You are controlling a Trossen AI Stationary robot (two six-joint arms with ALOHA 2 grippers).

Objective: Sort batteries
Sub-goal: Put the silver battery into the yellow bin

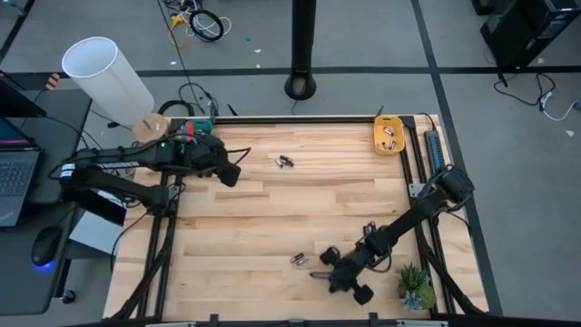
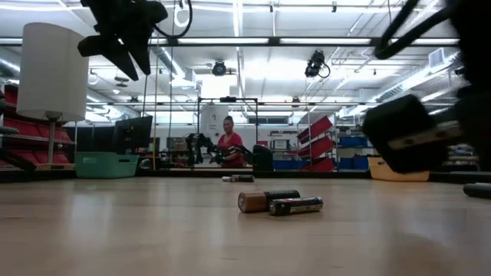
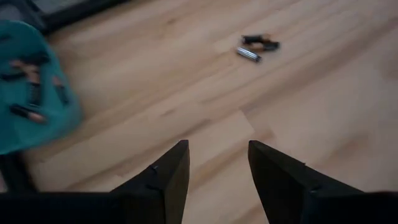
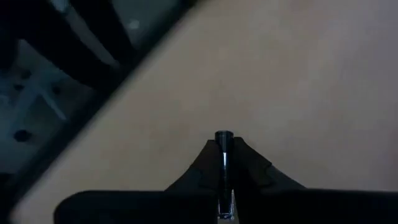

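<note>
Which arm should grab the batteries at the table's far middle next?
Left. The left gripper hangs part open well to the left of those batteries, which its wrist view shows ahead. The right gripper is at the near edge, shut on a battery.

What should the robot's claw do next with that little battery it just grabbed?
Probably lift it. The right claw is shut on a battery, low over the bare wood near the table's front. Then it could carry it toward the orange tray at the far corner, which already holds batteries.

Smooth pale wood table point(image 1: 272, 218), glossy metallic batteries point(image 2: 280, 202)
</note>
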